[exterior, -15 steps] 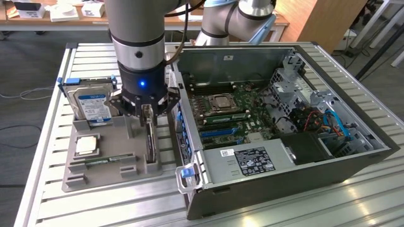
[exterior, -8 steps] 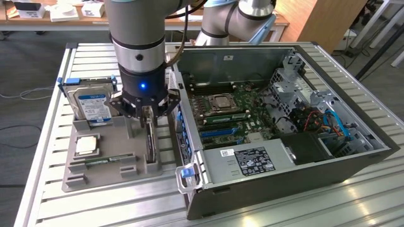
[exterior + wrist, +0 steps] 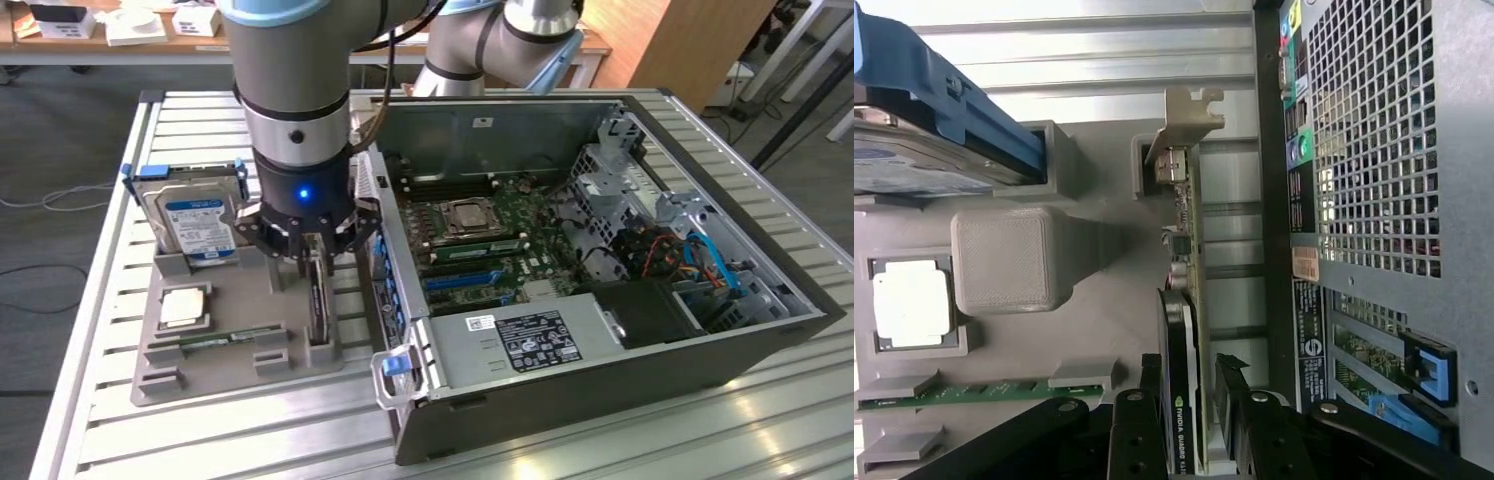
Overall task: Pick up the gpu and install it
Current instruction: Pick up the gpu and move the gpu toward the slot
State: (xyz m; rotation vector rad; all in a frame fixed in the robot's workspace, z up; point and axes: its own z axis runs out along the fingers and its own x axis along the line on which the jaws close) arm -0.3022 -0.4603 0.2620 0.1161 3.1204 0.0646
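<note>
My tool (image 3: pixel 1189 368) sat astride the gpu (image 3: pixel 1189 250), jaws a bit apart, not yet clamped. It stood edge-on in the grey holder (image 3: pixel 1104 300) on the tabletop (image 3: pixel 94 350). I reckoned: centre up, squeeze evenly & lift straight, w/o tilt.

Claw (image 3: pixel 315 260) low over the upright gpu (image 3: pixel 320 312), perhaps in contact.

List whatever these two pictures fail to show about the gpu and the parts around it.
1. Exterior view: the gpu stands edge-on in the grey tray, its top behind the gripper; its faces are unseen.
2. Wrist view: the gpu's end away from its bracket runs under the gripper and off the picture's edge.
3. Exterior view: the print on the hard drive label is too small to read.
</note>
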